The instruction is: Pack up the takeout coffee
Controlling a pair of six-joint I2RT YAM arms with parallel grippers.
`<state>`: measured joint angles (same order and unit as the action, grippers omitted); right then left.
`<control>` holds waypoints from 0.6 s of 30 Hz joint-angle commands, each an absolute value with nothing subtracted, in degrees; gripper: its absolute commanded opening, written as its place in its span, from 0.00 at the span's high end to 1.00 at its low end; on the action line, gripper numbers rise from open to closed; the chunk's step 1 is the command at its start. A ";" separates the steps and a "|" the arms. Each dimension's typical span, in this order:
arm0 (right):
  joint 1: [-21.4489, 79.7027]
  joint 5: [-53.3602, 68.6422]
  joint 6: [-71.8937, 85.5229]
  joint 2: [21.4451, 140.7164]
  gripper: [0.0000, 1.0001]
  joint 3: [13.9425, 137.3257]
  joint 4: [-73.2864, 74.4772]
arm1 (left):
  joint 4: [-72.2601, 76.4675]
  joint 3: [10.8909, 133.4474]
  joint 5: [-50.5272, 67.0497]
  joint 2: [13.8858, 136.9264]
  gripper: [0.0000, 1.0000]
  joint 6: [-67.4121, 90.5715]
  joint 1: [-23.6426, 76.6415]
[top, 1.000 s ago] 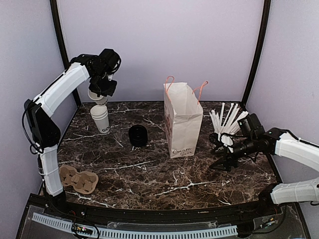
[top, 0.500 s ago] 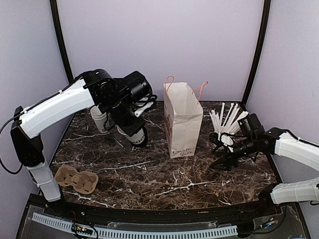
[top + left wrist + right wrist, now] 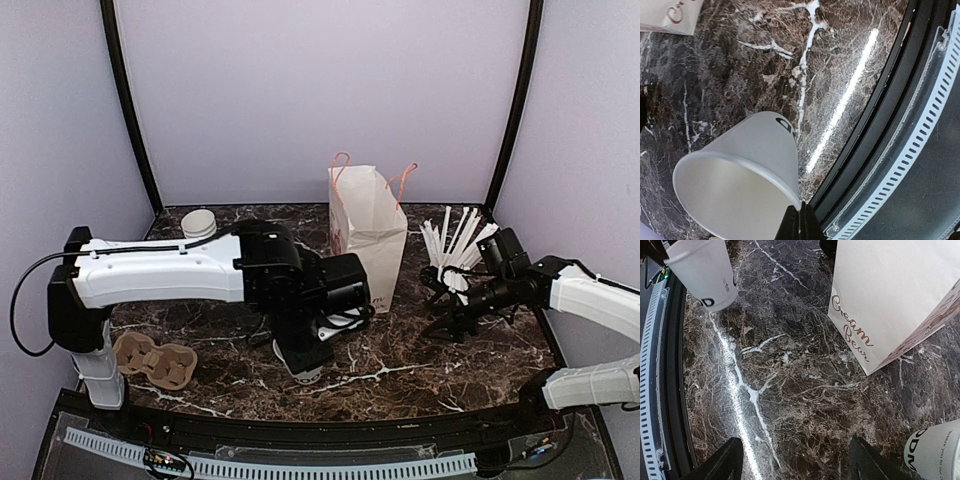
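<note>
Takeout coffee cup (image 3: 740, 172): small white paper cup with dark lettering on its wall. The mouth is open, there is no lid on it, and the inside looks empty.
Location: front centre of the marble tabletop (image 3: 400, 370), about 6 o'clock in the overhead view, close to the near edge. I cannot tell whether its base touches the marble.
Left gripper (image 3: 799, 220): my fingers are pressed together, pinching the cup's wall at the rim.
Handling (judged): very light. The thin paper wall should dent easily, and the rolled rim is the stiffest part. A one-sided rim pinch lets the cup swing, so slow moves suit it.
Where to hold (judged): at the rim as now, or around the upper body with a gentle squeeze. Once lidded, below the lid, never by the lid alone.
Paper bag (image 3: 375, 230): upright with its mouth open, at 1 o'clock from the cup, much taller than it.
Right gripper (image 3: 797, 460): my fingers are spread wide with nothing between them, low over the marble at 3 o'clock.
Cup of white straws (image 3: 455, 250): just beside the right gripper.
Pulp cup carrier (image 3: 155, 358): 9 o'clock from the cup.
Stacked white cups (image 3: 199, 222): 10 o'clock, far left.
</note>
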<state>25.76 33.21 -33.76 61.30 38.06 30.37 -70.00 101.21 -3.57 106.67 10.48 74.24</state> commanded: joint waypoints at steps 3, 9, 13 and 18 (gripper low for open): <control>25.14 33.40 -33.40 61.84 0.26 37.86 29.36 | -70.43 105.91 -4.10 112.81 1.00 7.74 76.54; 25.08 33.23 -33.40 62.43 0.26 37.84 29.40 | -68.63 107.95 -4.87 115.14 1.00 6.12 76.77; 25.03 33.00 -33.40 62.90 0.26 37.79 29.29 | -68.80 108.39 -5.36 115.87 0.92 5.68 76.87; 24.91 32.80 -33.40 63.22 0.26 37.79 29.19 | -70.28 109.89 -7.34 115.33 0.69 5.50 77.07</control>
